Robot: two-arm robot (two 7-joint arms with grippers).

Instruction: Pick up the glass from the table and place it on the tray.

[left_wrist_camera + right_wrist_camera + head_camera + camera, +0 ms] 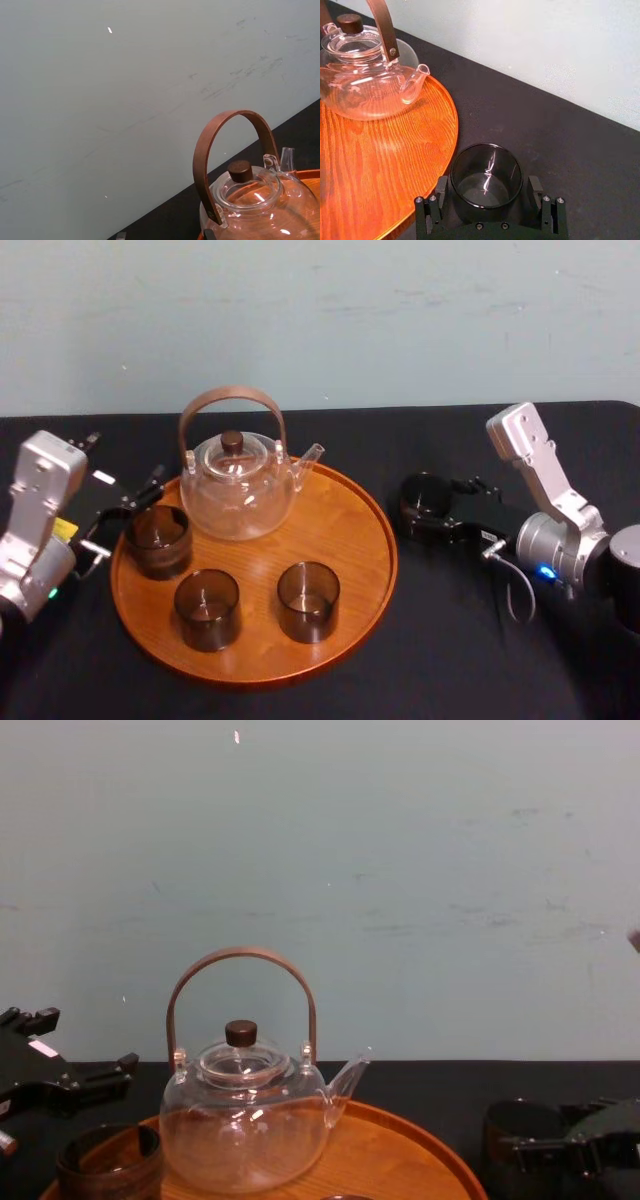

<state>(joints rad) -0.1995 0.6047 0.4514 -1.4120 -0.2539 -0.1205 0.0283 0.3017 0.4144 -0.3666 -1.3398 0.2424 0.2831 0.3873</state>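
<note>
Our right gripper (428, 510) sat with jaws spread around the glass (422, 495), not yet clamped, lined up for a side grasp. The glass stood on the table (450, 660) at the tray's (350, 530) three o'clock. Our left gripper (125, 520) idled open at nine o'clock.

From the right wrist, we saw the glass (486, 172) dark, smoky, straight-walled, empty and upright, just beside the tray (380, 160).

From the chest, it (512, 1130) stood at the teapot's (245, 1120) three o'clock.

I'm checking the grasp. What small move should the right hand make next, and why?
Probably close the right hand on the glass: its fingers flank the glass, which stands on the table beside the tray, apparently not yet squeezed. The left hand sits by the tray's left rim.
</note>
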